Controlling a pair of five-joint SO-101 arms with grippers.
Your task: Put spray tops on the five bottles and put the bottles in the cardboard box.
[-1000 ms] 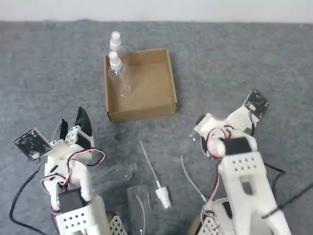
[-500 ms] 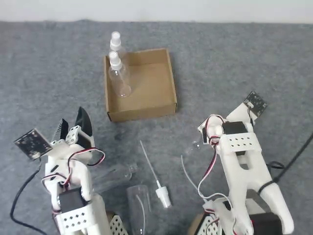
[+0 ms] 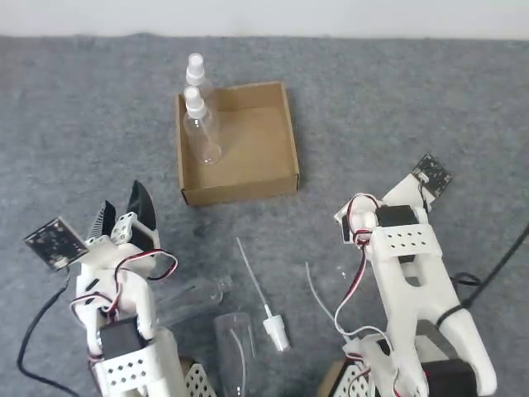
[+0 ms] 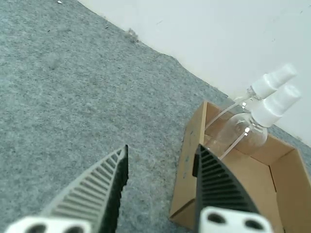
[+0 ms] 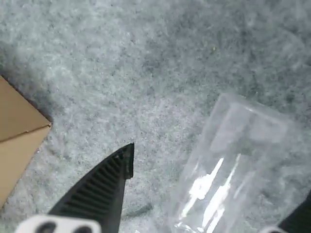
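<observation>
Your stock, by colour:
- Carpet (image 3: 397, 99): mottled grey with paler flecks.
- Wall (image 3: 331, 16): plain white.
- Cardboard box (image 3: 248, 157): tan-brown, unpatterned.
- Boxed bottles (image 3: 204, 136): clear, each with a white cap (image 3: 193, 99).
- Lying bottles (image 3: 194, 296): clear.
- Loose spray top (image 3: 275, 329): white, with a clear tube.
- Near bottle (image 5: 228, 165): clear, with white glints.
- Left gripper (image 4: 161, 150): black ribbed fingers (image 4: 104, 194) on white mounts.
- Right gripper (image 5: 216, 177): you have the same black ribbing.
- Left arm (image 3: 124, 364) and right arm (image 3: 413, 285): white shells and black motors, with red, white and black wires (image 3: 361, 225).
</observation>
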